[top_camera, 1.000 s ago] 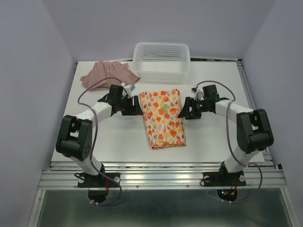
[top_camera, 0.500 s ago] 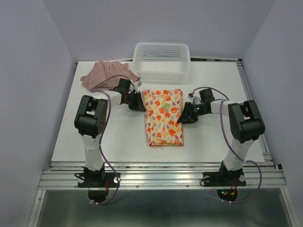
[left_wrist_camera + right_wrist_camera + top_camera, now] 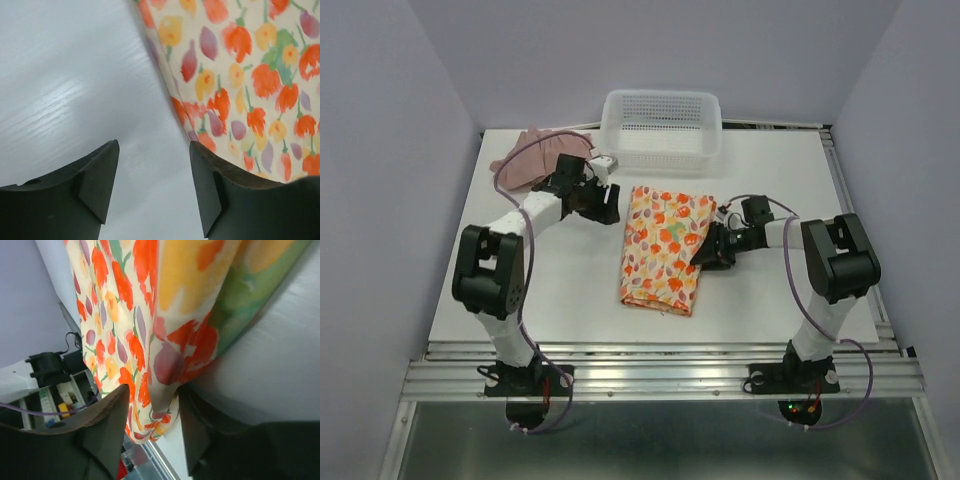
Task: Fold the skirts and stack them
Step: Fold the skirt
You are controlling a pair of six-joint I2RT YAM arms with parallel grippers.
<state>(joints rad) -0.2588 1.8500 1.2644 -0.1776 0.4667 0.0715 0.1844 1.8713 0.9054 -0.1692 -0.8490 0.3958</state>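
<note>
Top external view: my right gripper (image 3: 706,249) is letting go of the right edge of the folded flower-print skirt (image 3: 662,250) on the table (image 3: 580,300), I judge after shifting or folding it, while my left gripper (image 3: 609,206) hangs with jaws apart, empty, by its far-left corner. The pink skirt (image 3: 527,168) lies crumpled far left; the white mesh basket (image 3: 660,125) behind looks empty.

Setting: robotics lab, enclosed test cell. White desk (image 3: 570,290) boxed in by plain lilac panels (image 3: 390,150) at back and both sides. Slotted aluminium rail (image 3: 660,378) along the near edge. The black-and-white left arm (image 3: 485,275) and right arm (image 3: 835,260) are bolted to it, with purple cables (image 3: 794,290) looped along the links and indicator lights (image 3: 785,408) lit at one base. Staged props on the desk: white mesh basket (image 3: 660,97), printed skirt (image 3: 665,250), pink skirt (image 3: 535,150).
</note>
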